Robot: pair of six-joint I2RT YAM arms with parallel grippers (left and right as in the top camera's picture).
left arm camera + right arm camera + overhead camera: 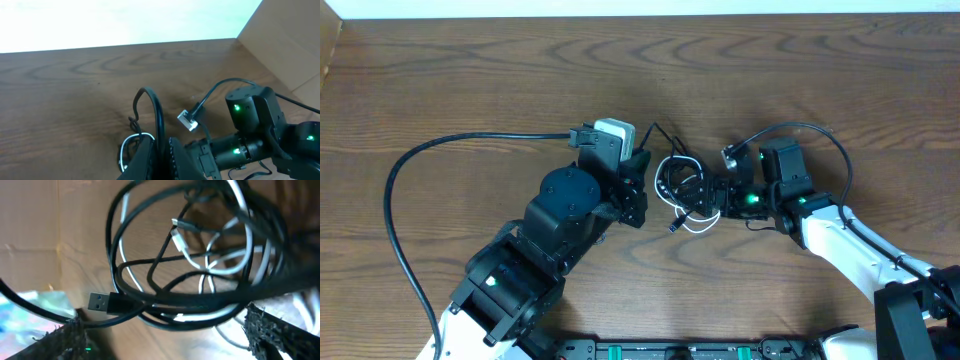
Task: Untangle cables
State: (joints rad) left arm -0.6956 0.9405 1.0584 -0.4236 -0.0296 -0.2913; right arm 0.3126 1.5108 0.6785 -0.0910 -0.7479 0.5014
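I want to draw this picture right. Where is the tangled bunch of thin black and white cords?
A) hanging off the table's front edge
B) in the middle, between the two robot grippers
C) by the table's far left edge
B: in the overhead view the tangled bunch of thin black and white cords hangs above the middle of the brown wooden table, between the left gripper and the right gripper.

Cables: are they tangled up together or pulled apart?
Tangled. In the right wrist view the white cable threads through the loops of the black cable, all in one bunch.
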